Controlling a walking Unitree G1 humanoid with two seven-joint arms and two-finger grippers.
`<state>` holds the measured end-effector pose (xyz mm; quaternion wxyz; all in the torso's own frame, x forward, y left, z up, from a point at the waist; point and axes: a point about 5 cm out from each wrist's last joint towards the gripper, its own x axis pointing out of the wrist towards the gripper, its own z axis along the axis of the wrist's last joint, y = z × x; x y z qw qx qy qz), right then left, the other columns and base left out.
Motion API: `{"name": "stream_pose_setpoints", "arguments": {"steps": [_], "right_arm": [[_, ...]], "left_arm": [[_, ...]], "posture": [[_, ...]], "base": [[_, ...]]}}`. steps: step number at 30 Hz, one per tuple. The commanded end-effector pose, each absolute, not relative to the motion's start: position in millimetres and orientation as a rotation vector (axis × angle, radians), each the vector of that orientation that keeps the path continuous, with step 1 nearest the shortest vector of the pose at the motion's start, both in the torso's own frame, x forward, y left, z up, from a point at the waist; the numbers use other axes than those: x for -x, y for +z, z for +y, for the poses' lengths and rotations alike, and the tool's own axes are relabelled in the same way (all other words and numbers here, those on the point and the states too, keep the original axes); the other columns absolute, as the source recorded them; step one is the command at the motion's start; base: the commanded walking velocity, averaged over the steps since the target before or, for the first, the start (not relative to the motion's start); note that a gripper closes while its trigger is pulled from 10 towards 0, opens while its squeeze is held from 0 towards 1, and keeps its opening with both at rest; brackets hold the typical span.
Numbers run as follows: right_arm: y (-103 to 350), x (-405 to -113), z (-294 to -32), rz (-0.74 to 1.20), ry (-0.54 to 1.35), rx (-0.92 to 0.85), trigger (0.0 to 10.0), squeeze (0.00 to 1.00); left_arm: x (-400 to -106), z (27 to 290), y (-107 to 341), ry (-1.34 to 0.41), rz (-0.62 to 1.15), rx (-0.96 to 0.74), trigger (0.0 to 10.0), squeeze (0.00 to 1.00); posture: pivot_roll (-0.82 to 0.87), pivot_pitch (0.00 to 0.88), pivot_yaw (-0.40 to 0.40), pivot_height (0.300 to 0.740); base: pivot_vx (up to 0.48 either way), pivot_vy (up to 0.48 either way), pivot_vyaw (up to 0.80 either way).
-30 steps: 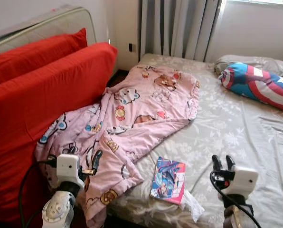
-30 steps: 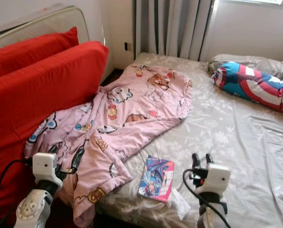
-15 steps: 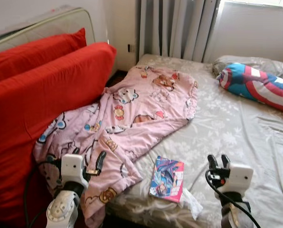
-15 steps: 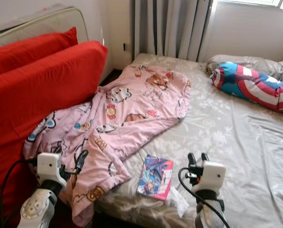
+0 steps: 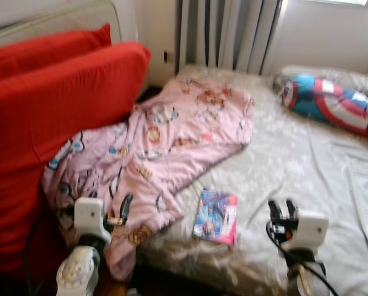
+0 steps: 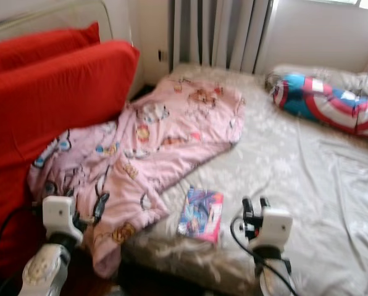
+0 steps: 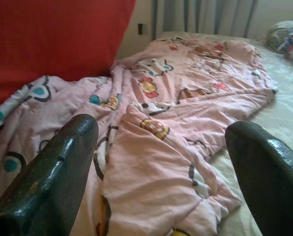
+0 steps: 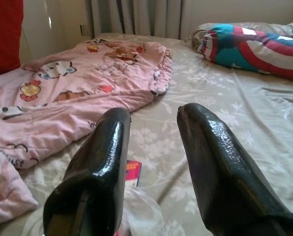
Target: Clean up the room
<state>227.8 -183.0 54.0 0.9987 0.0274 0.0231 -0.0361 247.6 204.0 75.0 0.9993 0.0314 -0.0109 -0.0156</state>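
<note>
A pink blanket [image 5: 171,139] with little cartoon pictures lies in a messy heap on the left part of the bed [image 5: 307,160], and its near end hangs over the bed's near edge. The left gripper [image 7: 161,162] is held low just in front of that hanging end, with its two black fingers spread wide apart and nothing between them. A small book [image 5: 216,216] with a pink and blue cover lies flat on the sheet close to the near edge, just right of the blanket. Something thin and see-through, maybe a bit of plastic, lies right beside the book, but it is too blurry to tell what it is. The right gripper [image 5: 282,209] is held up a little to the right of the book, not touching it, with a small gap between its fingers and nothing held. Two big red cushions [image 5: 54,98] lean on the far left, and the blanket's left edge lies against them. A round pillow [image 5: 332,105] in blue, red and white lies far off at the right end of the bed. Grey curtains [image 5: 227,31] hang behind the bed on the far side.
</note>
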Motion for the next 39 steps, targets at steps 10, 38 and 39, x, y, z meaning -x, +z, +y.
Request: {"name": "stream_pose_setpoints", "arguments": {"steps": [10, 38, 39], "right_arm": [[58.1, -228.8, -182.3, 0.045, -0.068, -0.051, 10.0, 0.0], [52.3, -227.6, -176.9, 0.083, -0.045, -0.052, 10.0, 0.0], [52.1, -227.5, -176.6, 0.086, -0.042, -0.049, 10.0, 0.0]], "left_arm": [[-249.7, 196.7, 78.0, -0.046, -0.017, -0.053, 10.0, 0.0], [-251.3, 194.0, 78.3, -0.059, -0.004, -0.05, 10.0, 0.0], [-251.4, 193.8, 77.9, -0.06, -0.003, -0.051, 10.0, 0.0]], "posture": [[-0.08, 0.074, -0.053, 0.66], [-0.08, 0.078, -0.053, 0.617], [-0.08, 0.078, -0.053, 0.617]], "base": [[0.0, 0.0, 0.0], [0.0, 0.0, 0.0], [0.0, 0.0, 0.0]]}}
